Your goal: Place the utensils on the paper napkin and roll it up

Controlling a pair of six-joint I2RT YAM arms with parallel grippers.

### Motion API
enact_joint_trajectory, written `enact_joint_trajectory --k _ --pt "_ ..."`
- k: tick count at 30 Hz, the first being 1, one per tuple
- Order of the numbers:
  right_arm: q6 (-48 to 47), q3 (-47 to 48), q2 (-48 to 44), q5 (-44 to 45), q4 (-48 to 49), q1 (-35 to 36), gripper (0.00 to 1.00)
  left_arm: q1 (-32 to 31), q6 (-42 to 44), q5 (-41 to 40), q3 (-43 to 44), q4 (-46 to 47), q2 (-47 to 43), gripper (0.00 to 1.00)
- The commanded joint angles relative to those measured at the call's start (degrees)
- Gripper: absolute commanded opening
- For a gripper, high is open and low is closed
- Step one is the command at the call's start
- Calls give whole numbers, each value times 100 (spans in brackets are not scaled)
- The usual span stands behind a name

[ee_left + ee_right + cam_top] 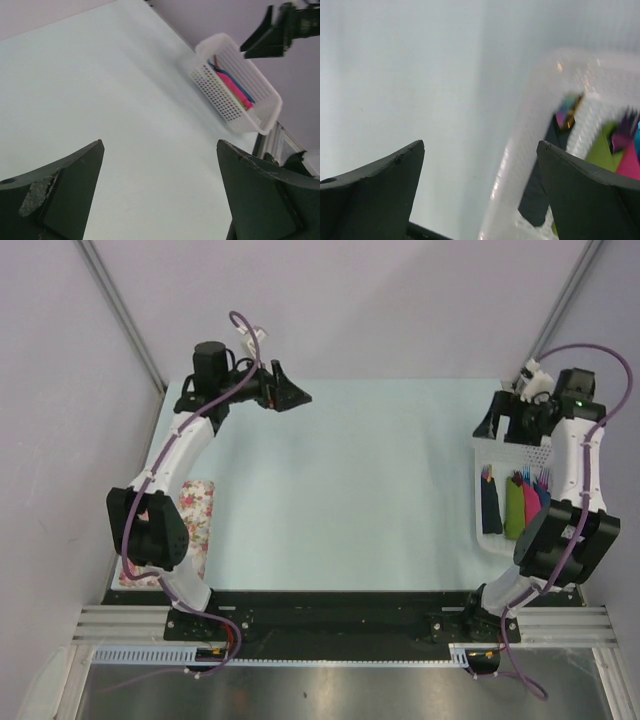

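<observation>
The paper napkin (491,506) lies as a black roll in the white basket (478,455) at the right. Tips of the utensils (487,475) poke from its far end; the rest is hidden inside. In the right wrist view the black roll (538,195) lies just behind the basket rim (520,150). My right gripper (503,430) hangs open over the basket's far left corner, holding nothing (480,145). At the table's far left my left gripper (292,388) is raised, open and empty (160,145), well away from the basket (220,95).
Green (514,508), pink (530,502) and blue (543,495) bundles lie beside the black roll in the basket. A floral cloth (196,515) lies at the table's left edge, partly under my left arm. Purple walls close in the table's back and sides.
</observation>
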Motion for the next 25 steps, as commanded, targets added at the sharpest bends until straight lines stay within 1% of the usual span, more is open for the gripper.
enact_joint_trajectory --k 1,2,3,4,5,7,8,9,10,11,12,13,14,15,18,19,21,24,25 --pt "498 970 310 -101 381 836 100 493 998 -466 1454 -2709 457 100" --pt "533 1111 390 -75 417 1177 100 581 1060 -519 1631 -3191 511 100" --pt "568 1408 478 -14 444 1381 100 678 1087 -623 1902 -3422 564 100" --pt "595 1524 618 4 505 1548 100 888 1095 -642 1983 -3773 591 100" --pt "603 1621 698 30 531 1924 100 994 1113 -712 2001 -3898 582 100" --pt "621 1806 812 65 602 2286 100 1353 1227 -1054 1844 -4214 486 100" --pt "630 1806 908 100 628 2636 100 1434 1436 -1168 1713 -4320 329 100" --pt "647 1763 944 118 655 2788 100 1504 1543 -1291 1407 -4399 231 100" --pt "656 1702 979 136 707 2946 100 1601 1596 -1614 1195 -4452 83 100" --pt "665 1640 997 136 742 3087 100 1611 1858 -1783 967 -4435 -223 100" --pt "691 1561 997 136 795 3340 100 1619 1973 -1941 443 -4392 -427 100" --pt "700 1360 980 136 891 3447 100 1611 2044 -2143 159 -4243 -611 100" --pt "700 1262 910 179 918 3562 100 1611 2114 -2258 -122 -4129 -1005 100" --pt "700 1140 857 206 936 3789 100 1611 2133 -2320 -630 -4023 -1174 100" --pt "726 516 498 206 1059 4063 100 1611 2071 -2601 -1370 -3750 -1657 100" --pt "761 201 374 206 1085 4116 100 1611 2045 -2646 -1495 -3689 -1755 100" --pt "797 -30 68 197 1129 4143 100 1619 2027 -2664 -1776 -3636 -1992 100" --pt "814 -171 -188 189 1121 3985 100 1611 1957 -2673 -1805 -3530 -2133 100" --pt "832 -128 -215 171 1112 3793 100 1619 1948 -2681 -1734 -3539 -2160 100"
